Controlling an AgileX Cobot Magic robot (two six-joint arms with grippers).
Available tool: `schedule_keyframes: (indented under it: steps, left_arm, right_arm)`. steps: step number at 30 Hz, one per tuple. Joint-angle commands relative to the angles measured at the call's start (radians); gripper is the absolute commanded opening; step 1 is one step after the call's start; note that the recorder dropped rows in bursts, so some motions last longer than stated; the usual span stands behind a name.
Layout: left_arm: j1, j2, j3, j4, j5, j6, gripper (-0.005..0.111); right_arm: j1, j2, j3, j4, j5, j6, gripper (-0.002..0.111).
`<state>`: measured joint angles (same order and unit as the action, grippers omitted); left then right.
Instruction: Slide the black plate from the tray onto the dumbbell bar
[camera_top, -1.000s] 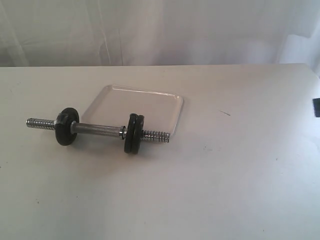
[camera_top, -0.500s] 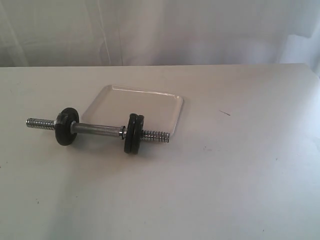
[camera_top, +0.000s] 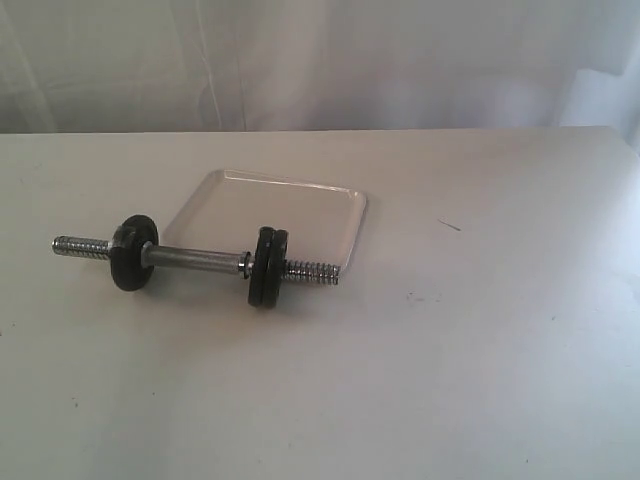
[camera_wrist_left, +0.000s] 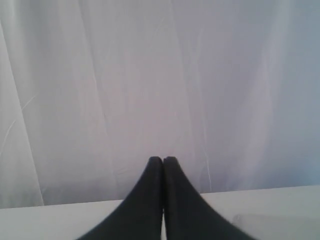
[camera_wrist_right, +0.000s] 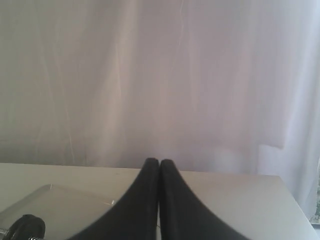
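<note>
The dumbbell bar lies on the white table in front of the tray. One black plate sits on the bar near its left threaded end, and two black plates stand side by side near its right end. The cream tray's floor is bare. Neither arm appears in the exterior view. My left gripper is shut with nothing between its fingers and faces the curtain above the table. My right gripper is also shut and empty, with the tray and a black plate beside it.
A white curtain hangs behind the table's far edge. A small dark mark lies on the tabletop right of the tray. The table's right edge runs near the right border of the exterior view.
A dark shape at the right edge of the exterior view one second ago has left the frame. The bar, the plates and the tray have not moved.
</note>
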<state>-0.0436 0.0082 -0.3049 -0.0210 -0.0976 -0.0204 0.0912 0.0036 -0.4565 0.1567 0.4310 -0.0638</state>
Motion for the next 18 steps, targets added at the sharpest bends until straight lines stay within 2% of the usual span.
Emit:
schedule_keyframes:
  steps: [1,7,18]
  left_arm:
    - [0.002,-0.008,0.002,-0.024,-0.001,-0.017,0.0]
    - [0.002,-0.008,0.018,-0.034,0.186,-0.19,0.0]
    - [0.002,-0.008,0.269,-0.034,0.126,-0.189,0.0]
  right_arm:
    - [-0.001,-0.004,0.004,0.008,-0.015,-0.003,0.0]
    - [-0.001,-0.004,0.016,0.01,-0.004,0.022,0.0]
    - [-0.001,-0.004,0.218,0.008,-0.207,0.017,0.0]
